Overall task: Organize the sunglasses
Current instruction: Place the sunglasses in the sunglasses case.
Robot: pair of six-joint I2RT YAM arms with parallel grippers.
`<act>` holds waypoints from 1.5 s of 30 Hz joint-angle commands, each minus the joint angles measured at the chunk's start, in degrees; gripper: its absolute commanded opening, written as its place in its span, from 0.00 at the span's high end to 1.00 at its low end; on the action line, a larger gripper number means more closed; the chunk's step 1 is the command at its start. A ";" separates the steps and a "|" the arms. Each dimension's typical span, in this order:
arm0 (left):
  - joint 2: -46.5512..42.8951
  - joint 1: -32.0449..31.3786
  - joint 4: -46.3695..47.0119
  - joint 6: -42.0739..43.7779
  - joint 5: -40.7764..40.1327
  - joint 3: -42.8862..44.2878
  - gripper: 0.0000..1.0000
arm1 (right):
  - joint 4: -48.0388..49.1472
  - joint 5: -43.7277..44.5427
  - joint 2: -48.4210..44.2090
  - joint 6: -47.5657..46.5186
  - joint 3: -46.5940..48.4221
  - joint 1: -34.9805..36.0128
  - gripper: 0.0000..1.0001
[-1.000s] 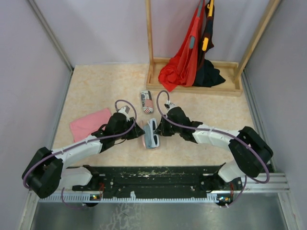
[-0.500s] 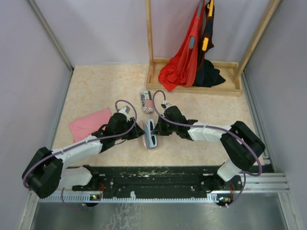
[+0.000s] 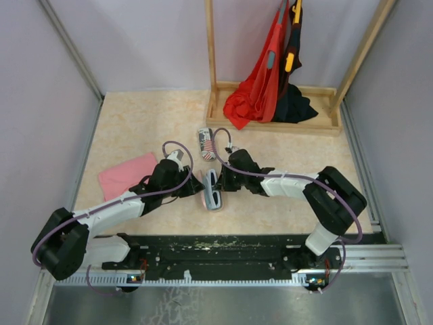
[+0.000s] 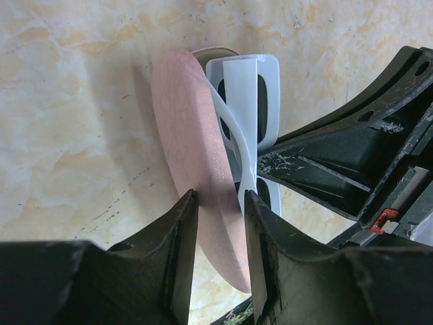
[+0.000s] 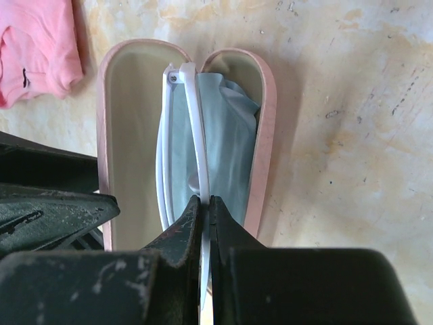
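The white-framed sunglasses (image 3: pixel 214 190) with dark lenses stand on edge inside an open pink glasses case (image 3: pixel 206 198) at the table's middle. In the right wrist view, my right gripper (image 5: pixel 205 200) is shut on the thin white frame (image 5: pixel 194 135), above a light-blue cloth (image 5: pixel 230 149) that lies in the case (image 5: pixel 262 135). In the left wrist view, my left gripper (image 4: pixel 220 203) is shut on one pink half of the case (image 4: pixel 193 149), and the sunglasses (image 4: pixel 245 88) show just behind it. Seen from above, both grippers meet at the case, the left (image 3: pixel 197 185) and the right (image 3: pixel 219 177).
A flag-printed glasses case (image 3: pixel 206 143) lies just behind the grippers. A pink cloth (image 3: pixel 127 174) lies at the left. A wooden rack (image 3: pixel 270 125) with red and dark garments (image 3: pixel 260 88) stands at the back right. Walls close in both sides.
My right gripper has moved down with the sunglasses, bringing them closer into the open case. The left arm has stayed put on the case.
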 commanded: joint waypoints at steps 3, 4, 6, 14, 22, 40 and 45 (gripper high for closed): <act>-0.44 -0.32 1.68 0.18 0.86 1.53 0.61 | 2.29 -0.04 1.45 -0.60 3.53 -0.53 1.00; -0.40 -0.32 1.64 0.24 0.81 1.53 0.61 | 2.06 -0.10 1.45 -0.70 3.69 -0.53 1.00; -0.39 -0.32 1.57 0.18 0.80 1.52 0.61 | 1.66 0.01 2.41 -0.99 3.90 -0.53 0.98; -0.39 -0.32 1.68 0.26 0.93 1.35 0.61 | -0.23 1.05 2.69 -1.84 4.82 -0.48 0.86; -0.31 -0.32 1.85 0.27 1.02 1.26 0.61 | -3.90 2.96 -0.61 -3.53 5.90 -0.47 0.76; -0.04 -0.32 2.38 0.02 1.37 0.60 0.61 | -12.08 10.04 -4.75 -9.10 7.26 -0.49 0.72; 0.20 -0.32 2.47 0.00 1.41 0.74 0.61 | -11.33 7.91 -2.97 -9.82 7.50 -0.42 0.73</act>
